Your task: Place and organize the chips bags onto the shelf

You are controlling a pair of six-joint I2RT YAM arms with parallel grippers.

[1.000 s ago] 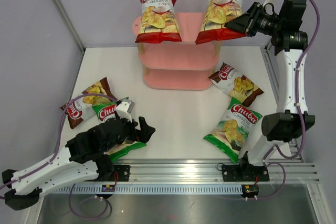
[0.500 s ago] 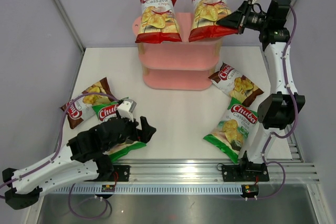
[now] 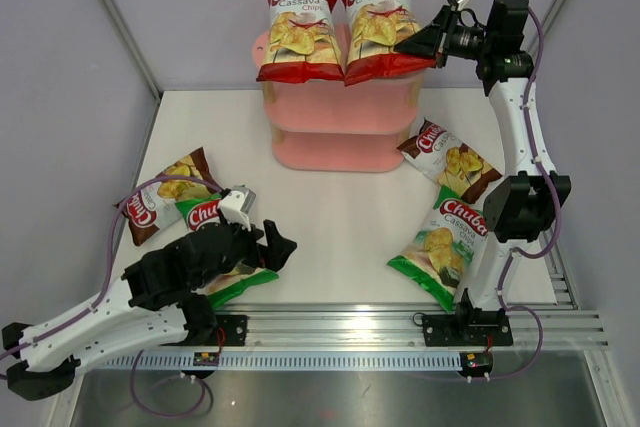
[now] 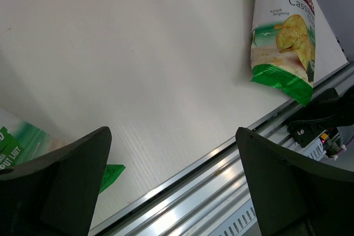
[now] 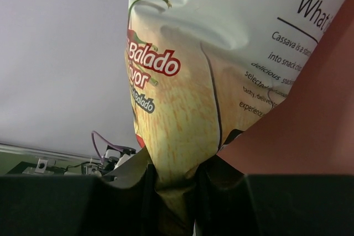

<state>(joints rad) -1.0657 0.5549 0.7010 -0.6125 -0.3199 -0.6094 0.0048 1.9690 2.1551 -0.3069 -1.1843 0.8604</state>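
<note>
Bag (red) clamped in right pincer over shelf top.

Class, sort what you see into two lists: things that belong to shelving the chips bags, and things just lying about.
Belongs to the job: shelf, left red bag, right red bag in the right claw, left brown bag, left green bag, right brown bag, right green bag.

Just lying about: purple cables, metal rail.
</note>
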